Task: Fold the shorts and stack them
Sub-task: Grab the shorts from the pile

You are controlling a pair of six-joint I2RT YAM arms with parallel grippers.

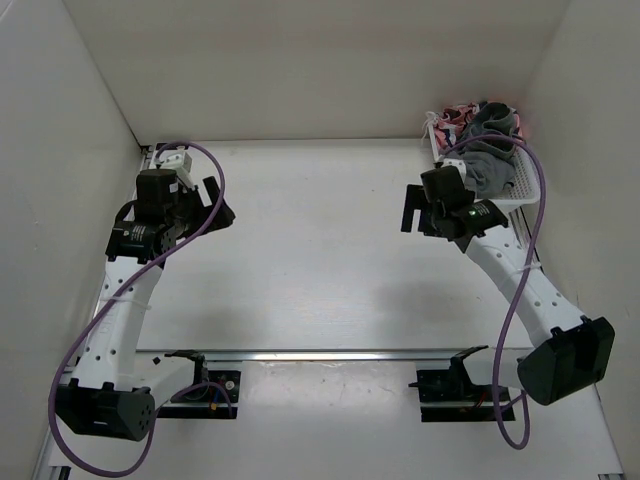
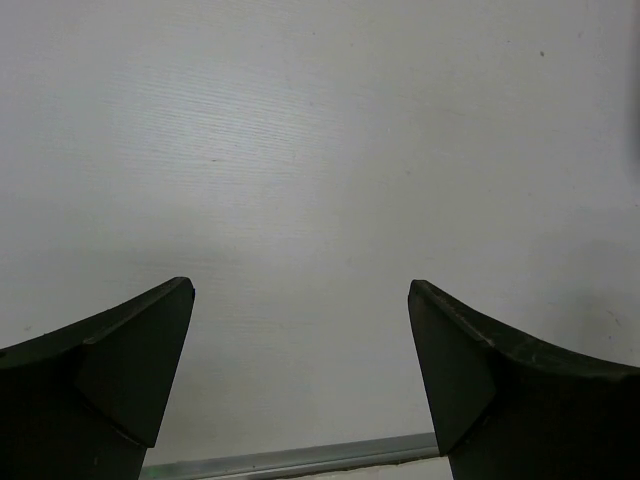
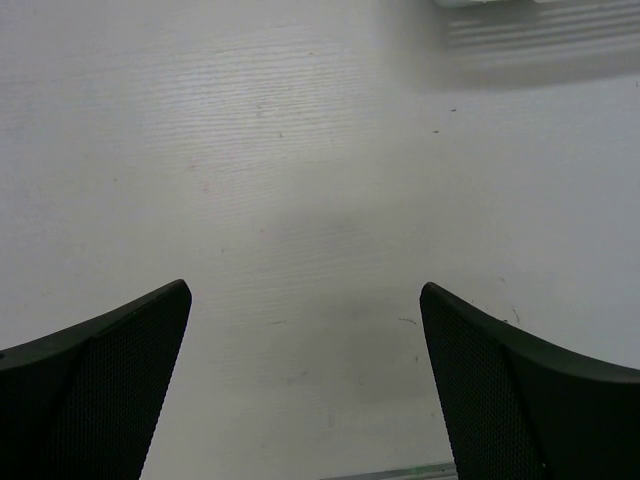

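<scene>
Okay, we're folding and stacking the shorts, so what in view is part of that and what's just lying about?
For the job: grey shorts, heaped in the white basket; left gripper and right gripper, both open and empty.
Lying about: pink patterned garment, also in that basket.

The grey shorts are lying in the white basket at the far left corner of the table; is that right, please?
Not quite: the grey shorts are lying in the white basket at the far right corner of the table, as the top view shows.
</scene>
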